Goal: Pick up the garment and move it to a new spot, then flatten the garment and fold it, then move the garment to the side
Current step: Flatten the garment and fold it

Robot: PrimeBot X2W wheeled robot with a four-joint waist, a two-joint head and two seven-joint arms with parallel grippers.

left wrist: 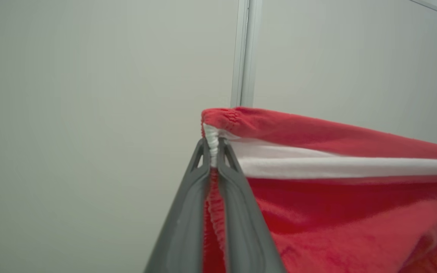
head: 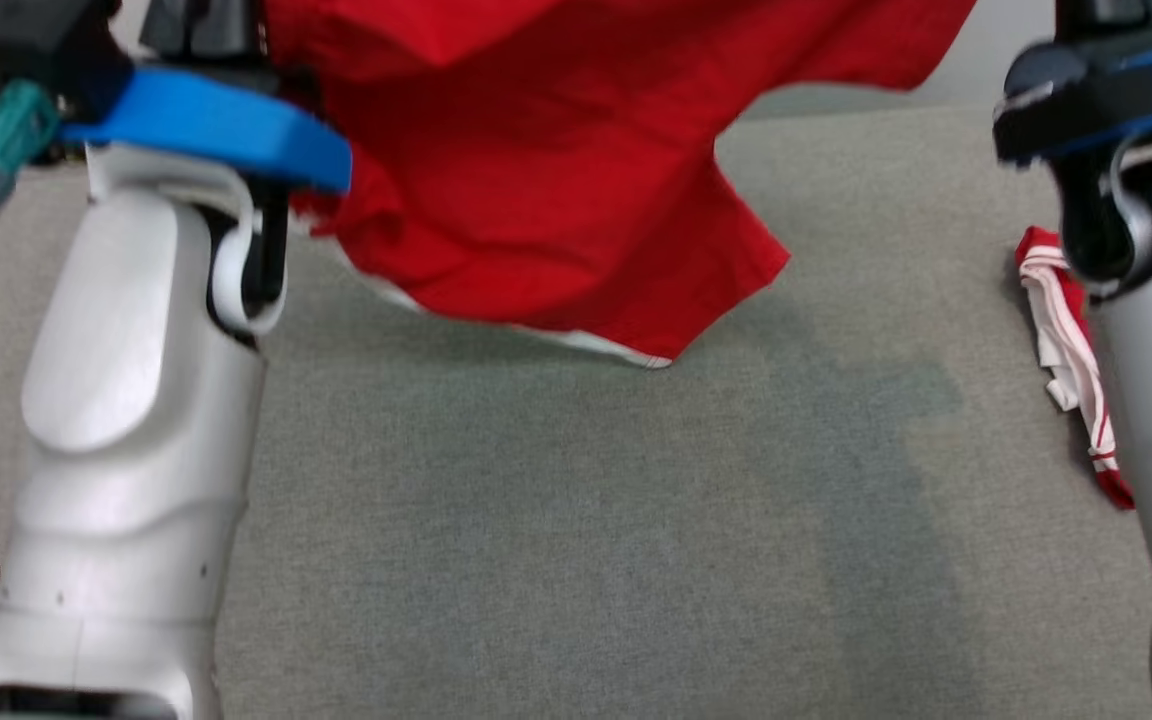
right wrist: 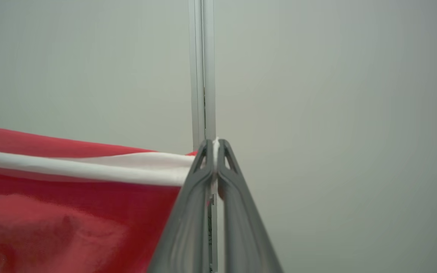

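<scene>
Our left gripper (left wrist: pixel 213 149) and right gripper (right wrist: pixel 215 148) each pinch a corner of the red garment (head: pixel 536 180); its banded edge runs between them, cloth hanging below.

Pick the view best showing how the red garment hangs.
Head view: the red garment hangs toward the table, lower edge visible. Wrist views show its white-banded edge pinched in the left gripper and right gripper.

Even, soft light from above; broad faint shadow on grey tabletop (head: pixel 576 560) under red garment (head: pixel 536 180), whose edges smear with blur in head view; wrist views bright, pale wall (left wrist: pixel 89 113) flat, near cloth out of focus.
</scene>
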